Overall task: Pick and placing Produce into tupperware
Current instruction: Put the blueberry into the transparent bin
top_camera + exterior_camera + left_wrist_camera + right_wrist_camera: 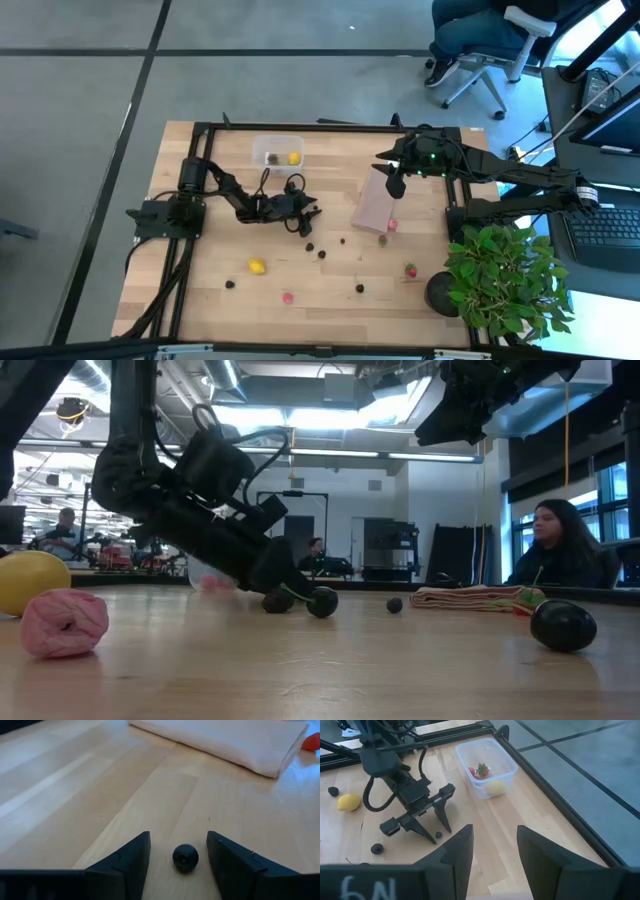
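The clear tupperware (277, 152) stands near the table's far edge and holds a lemon piece and a strawberry (479, 770). Produce lies scattered on the table: a lemon (257, 266), a pink piece (288, 297), a strawberry (410, 270) and several dark berries (322, 254). My left gripper (307, 226) is down at the table, open. Its fingers stand on either side of one small dark berry (185, 857) without touching it. My right gripper (494, 837) hangs open and holds nothing, up over the far end of a flat tan pad (372, 205).
The tan pad lies right of centre with a red piece (393, 225) and a green one (382, 240) at its near end. A potted plant (500, 275) fills the table's near right corner. A black metal frame runs along the table's edges. A person sits beyond the table (555, 545).
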